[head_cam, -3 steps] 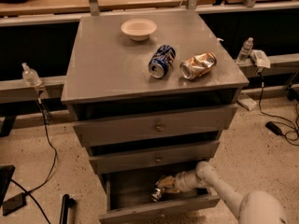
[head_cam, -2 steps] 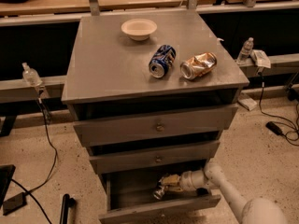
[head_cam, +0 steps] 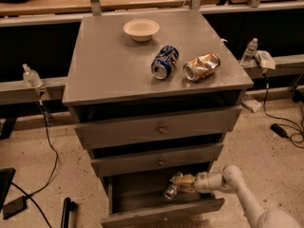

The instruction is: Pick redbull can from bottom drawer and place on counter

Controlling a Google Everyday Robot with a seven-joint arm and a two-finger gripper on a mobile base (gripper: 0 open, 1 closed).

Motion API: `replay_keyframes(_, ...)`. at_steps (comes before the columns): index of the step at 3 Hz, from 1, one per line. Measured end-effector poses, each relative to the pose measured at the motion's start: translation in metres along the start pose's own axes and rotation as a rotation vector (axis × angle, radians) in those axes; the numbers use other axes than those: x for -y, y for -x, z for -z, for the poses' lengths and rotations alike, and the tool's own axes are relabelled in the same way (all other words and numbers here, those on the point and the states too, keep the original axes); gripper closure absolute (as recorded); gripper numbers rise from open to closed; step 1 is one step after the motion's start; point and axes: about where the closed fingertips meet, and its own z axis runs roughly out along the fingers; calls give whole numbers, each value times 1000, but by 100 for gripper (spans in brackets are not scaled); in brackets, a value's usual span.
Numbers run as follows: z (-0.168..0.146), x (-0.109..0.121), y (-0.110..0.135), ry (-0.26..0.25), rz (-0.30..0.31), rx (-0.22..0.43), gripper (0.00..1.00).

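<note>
Obs., single camera view, looking down on the grey drawer cabinet.

- Bottom drawer [head_cam: 161, 216]: pulled out, the lowest of three. The two knobbed drawers [head_cam: 159, 145] above it stand only slightly ajar.
- Arm [head_cam: 223, 180]: white, enters from 4 o'clock of the frame and reaches left into the open drawer.
- Claw [head_cam: 180, 183]: inside the bottom drawer, toward its right half and just under the middle drawer's front. We read it as pinched on the redbull can [head_cam: 171, 191].
- Redbull can: slim and silver, in the bottom drawer at the claw's tip. It is tilted, with one end pointing toward 7 o'clock. We cannot tell whether that lower end touches the drawer floor.
- Counter surface [head_cam: 109, 65]: carries three items. A white bowl [head_cam: 141, 29] sits upright toward 12 o'clock. A wider blue can [head_cam: 164, 61] lies on its side right of centre. A crushed gold can [head_cam: 202, 66] lies at 3 o'clock of the blue one, near it but apart.
- Surroundings: a small plastic bottle [head_cam: 249, 51] stands on the rail at 3 o'clock of the cabinet. Another bottle [head_cam: 31, 76] is at 9 o'clock. Black cables [head_cam: 47, 137] trail on the speckled floor.
</note>
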Motion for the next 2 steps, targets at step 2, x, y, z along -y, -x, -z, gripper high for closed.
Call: replay_keyframes(2, 61, 20, 25, -77, 46, 33, 100)
